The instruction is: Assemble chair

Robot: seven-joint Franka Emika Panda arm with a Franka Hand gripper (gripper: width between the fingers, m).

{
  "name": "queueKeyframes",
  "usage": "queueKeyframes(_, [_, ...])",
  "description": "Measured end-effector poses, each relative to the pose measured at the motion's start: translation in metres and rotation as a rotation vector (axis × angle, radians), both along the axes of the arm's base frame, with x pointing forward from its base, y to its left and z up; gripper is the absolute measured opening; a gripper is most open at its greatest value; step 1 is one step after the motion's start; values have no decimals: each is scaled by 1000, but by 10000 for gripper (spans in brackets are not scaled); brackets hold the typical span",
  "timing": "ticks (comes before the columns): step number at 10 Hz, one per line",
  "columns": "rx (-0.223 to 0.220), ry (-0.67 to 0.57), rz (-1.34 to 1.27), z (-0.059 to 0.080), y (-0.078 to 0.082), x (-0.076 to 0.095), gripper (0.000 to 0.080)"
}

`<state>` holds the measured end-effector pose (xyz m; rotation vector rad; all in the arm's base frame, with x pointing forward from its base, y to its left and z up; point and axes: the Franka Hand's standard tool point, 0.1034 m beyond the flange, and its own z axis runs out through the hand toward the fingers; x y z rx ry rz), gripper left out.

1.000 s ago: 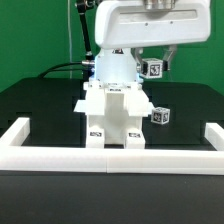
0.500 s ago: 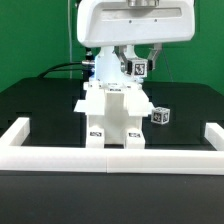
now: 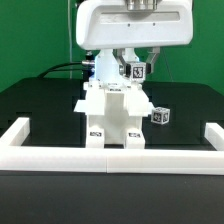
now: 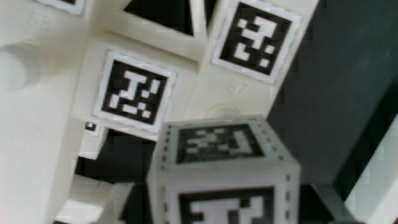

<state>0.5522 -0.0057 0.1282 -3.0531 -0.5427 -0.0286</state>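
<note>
pincer [image 3: 138,63] shifted toward the exterior view's left, tagged piece [image 3: 139,71] carried along

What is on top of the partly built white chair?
Above the chair, the gripper holds a small tagged white piece; whether it touches the chair cannot be told. The robot arm covers the area behind them.

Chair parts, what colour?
The chair is white with black-and-white square tags; exterior view shows it best.
</note>
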Motion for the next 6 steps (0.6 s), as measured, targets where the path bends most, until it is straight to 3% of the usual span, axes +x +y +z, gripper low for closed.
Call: queueKeyframes(6, [-5, -9, 2, -6, 1, -1, 288])
